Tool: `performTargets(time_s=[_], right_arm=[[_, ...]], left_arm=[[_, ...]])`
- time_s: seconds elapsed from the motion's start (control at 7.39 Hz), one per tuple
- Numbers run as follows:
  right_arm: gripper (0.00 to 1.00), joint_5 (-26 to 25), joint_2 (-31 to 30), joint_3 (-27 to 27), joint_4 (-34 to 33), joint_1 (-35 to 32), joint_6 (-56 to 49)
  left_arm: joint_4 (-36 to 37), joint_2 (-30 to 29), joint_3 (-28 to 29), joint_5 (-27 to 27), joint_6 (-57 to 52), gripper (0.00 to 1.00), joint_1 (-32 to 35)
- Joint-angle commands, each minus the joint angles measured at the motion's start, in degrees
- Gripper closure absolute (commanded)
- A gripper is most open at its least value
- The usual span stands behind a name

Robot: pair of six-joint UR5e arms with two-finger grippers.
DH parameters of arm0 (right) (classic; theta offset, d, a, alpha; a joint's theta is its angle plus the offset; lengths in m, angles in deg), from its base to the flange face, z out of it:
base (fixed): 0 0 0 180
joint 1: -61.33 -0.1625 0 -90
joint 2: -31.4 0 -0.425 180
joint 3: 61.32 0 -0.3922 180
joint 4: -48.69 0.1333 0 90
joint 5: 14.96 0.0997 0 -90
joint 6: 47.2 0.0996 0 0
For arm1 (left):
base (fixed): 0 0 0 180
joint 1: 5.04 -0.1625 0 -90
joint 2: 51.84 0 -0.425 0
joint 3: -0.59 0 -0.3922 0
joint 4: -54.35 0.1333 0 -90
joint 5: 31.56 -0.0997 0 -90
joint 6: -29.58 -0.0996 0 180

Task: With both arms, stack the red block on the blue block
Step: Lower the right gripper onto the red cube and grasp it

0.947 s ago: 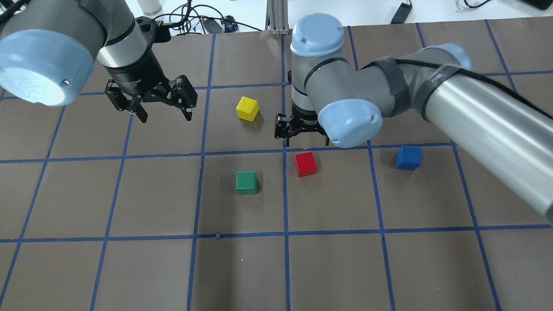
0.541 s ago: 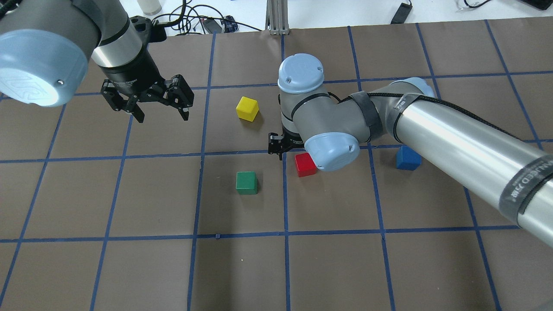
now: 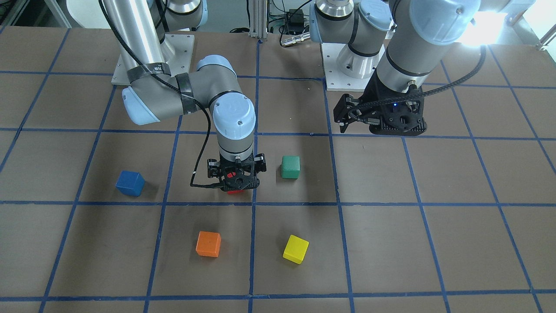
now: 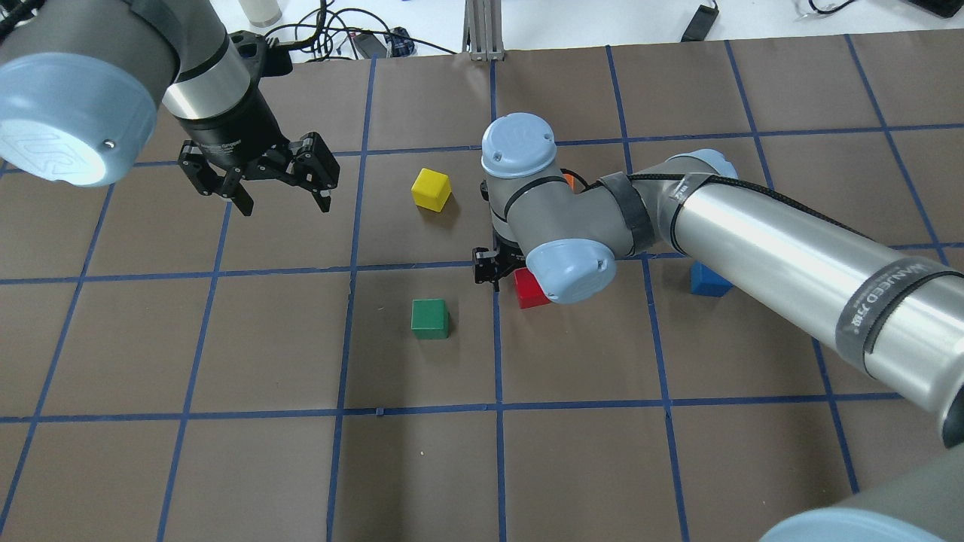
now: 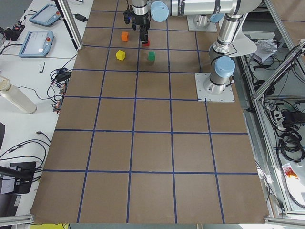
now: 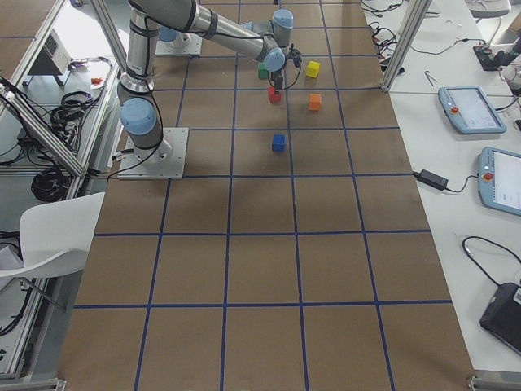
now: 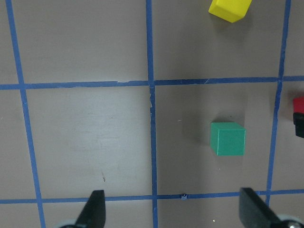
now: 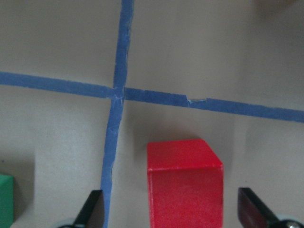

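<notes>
The red block (image 8: pixel 184 183) sits on the brown mat. It stands below the two spread fingers (image 8: pixel 92 211) of my right gripper (image 3: pixel 234 176), which is open and low over it. In the overhead view the red block (image 4: pixel 529 290) shows partly under the right wrist. The fingers do not touch it. The blue block (image 4: pixel 708 282) rests on the mat to the right, partly behind the right forearm, and shows whole in the front view (image 3: pixel 130 183). My left gripper (image 4: pixel 285 202) is open and empty, held high over the mat's far left.
A green block (image 4: pixel 430 318) lies just left of the red one. A yellow block (image 4: pixel 431 189) lies farther back. An orange block (image 3: pixel 208 244) lies beyond the red block, mostly hidden by the right arm in the overhead view. Blue tape lines grid the mat.
My right arm has swung toward the robot and lowered, so its open gripper now hovers above the red block. The left arm has barely moved.
</notes>
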Motion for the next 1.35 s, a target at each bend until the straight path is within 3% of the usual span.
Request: performTargets(time_s=[0.0, 0.27, 0.68, 0.81, 0.95, 1.08, 1.22], right_arm=[[0.1, 0.02, 0.03, -0.31, -0.4, 0.0, -0.76], [0.32, -0.07, 0.12, -0.4, -0.4, 0.0, -0.76], [0.37, -0.24, 0.12, -0.41, -0.4, 0.0, -0.85], [0.43, -0.16, 0.38, -0.41, -0.4, 0.0, -0.59], [0.62, -0.15, 0.73, -0.23, -1.1, 0.0, -0.5], [0.71, -0.33, 0.47, 0.47, -1.02, 0.09, -0.67], [0.72, -1.46, 0.03, 2.13, -0.23, 0.7, -0.76]], left_arm=[[-0.75, -0.09, -0.02, -0.08, 0.3, 0.0, 0.01], [-0.93, -0.35, -0.02, -0.08, 0.3, 0.0, 0.1], [-0.93, -0.35, 0.07, -0.08, 0.3, 0.0, 0.01], [-0.93, -0.44, -0.02, -0.08, 0.3, 0.0, 0.01], [-0.93, -0.44, 0.07, -0.08, 0.3, 0.0, 0.01], [-0.93, -0.53, 0.07, 0.01, 0.3, 0.0, 0.01], [-0.93, -0.62, 0.07, 0.01, 0.3, 0.0, 0.01]])
